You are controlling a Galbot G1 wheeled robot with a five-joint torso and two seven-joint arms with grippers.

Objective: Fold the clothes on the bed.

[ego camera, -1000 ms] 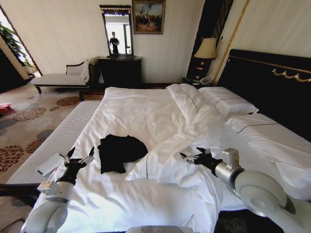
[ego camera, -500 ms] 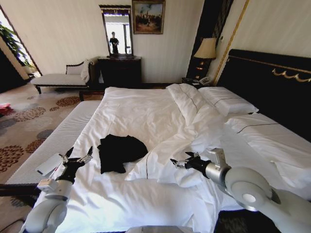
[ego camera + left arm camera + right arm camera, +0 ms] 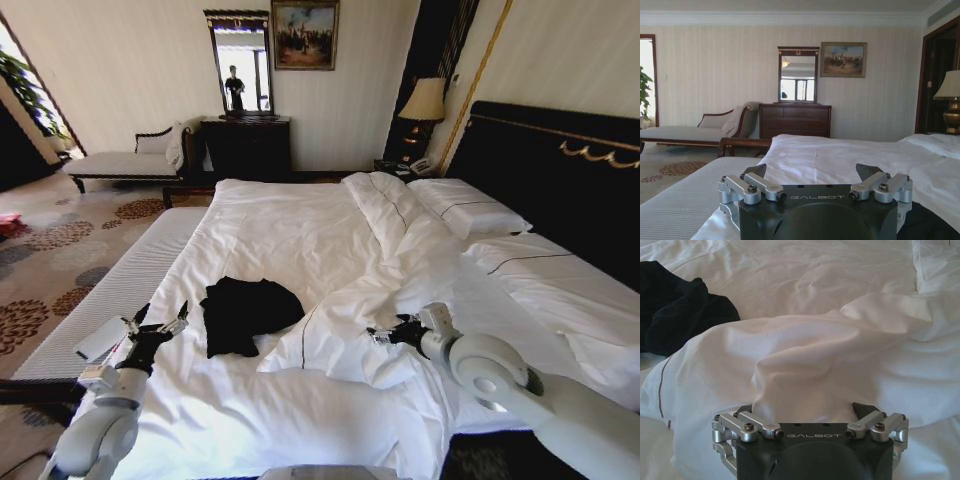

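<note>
- The black T-shirt is lying crumpled on the white duvet of the bed, toward its left side.
- The left gripper is hovering over the bed's left edge, just left of the T-shirt, with its fingers spread apart.
- The right gripper is reaching over a raised fold of the duvet, well right of the T-shirt; its fingers are spread apart.
- Two pillows are resting by the dark headboard.
- A padded bench is standing alongside the bed's left side.
</note>
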